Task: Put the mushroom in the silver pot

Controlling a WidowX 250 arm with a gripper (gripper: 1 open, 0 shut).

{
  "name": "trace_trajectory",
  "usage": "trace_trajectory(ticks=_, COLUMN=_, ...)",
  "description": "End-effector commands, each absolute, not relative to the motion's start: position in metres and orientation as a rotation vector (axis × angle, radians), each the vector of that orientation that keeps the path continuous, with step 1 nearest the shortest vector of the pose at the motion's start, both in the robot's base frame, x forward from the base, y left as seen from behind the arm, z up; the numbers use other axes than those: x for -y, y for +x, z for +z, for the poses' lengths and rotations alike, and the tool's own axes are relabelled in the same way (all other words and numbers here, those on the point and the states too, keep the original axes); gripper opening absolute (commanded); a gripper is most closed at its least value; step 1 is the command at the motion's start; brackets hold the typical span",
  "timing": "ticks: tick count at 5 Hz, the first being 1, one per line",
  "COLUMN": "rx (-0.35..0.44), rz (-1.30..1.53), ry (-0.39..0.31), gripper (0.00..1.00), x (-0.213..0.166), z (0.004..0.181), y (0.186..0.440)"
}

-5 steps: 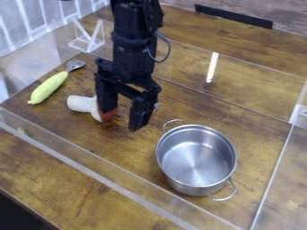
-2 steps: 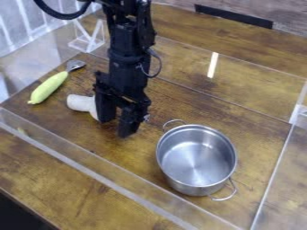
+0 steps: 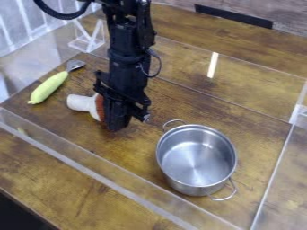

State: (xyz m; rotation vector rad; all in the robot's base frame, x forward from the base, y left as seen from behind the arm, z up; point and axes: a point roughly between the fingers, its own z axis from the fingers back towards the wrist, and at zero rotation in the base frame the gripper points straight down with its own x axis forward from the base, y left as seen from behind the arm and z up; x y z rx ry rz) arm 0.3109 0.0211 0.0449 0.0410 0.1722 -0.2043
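- Since the earlier frames the gripper [image 3: 117,119] has come lower and a little toward the mushroom [image 3: 82,103], and its two dark fingers [image 3: 115,115], spread wide a second ago, are now drawn in together.
- The fingers look pressed close at the cap end of the mushroom; the cap itself is partly hidden behind them, so I cannot tell for sure that they pinch it.
- The mushroom lies on its side on the wooden table [image 3: 240,90], its pale stem sticking out from the fingers on the side away from the silver pot [image 3: 197,158].
- The arm stands upright over the mushroom, gripper pointing straight down, its tips at or just above the tabletop.
- The silver pot sits apart from the gripper, nearer the camera and to the right in the view; it is upright with nothing seen inside, one loop handle on its rim facing the gripper and the other on the opposite side.
- A yellow-green corn piece [image 3: 48,87] lies beyond the mushroom from the pot, well apart from the pot.
- A clear plastic wall [image 3: 132,193] runs along the table edge, passing in front of the pot.
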Motion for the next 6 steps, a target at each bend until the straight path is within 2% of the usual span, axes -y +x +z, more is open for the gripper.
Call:
trace_trajectory(ticks=1, rx=-0.09, rz=-0.186, ry=0.049, gripper=0.0, x=-0.015, z=0.072, y=0.321)
trace_trajectory(ticks=4, rx=-0.063, rz=-0.072, ry=0.043, gripper=0.0, x=-0.012, z=0.091, y=0.32)
trace_trajectory(ticks=6, rx=-0.051, rz=-0.064, ry=0.037, gripper=0.0, x=-0.03, z=0.08, y=0.32)
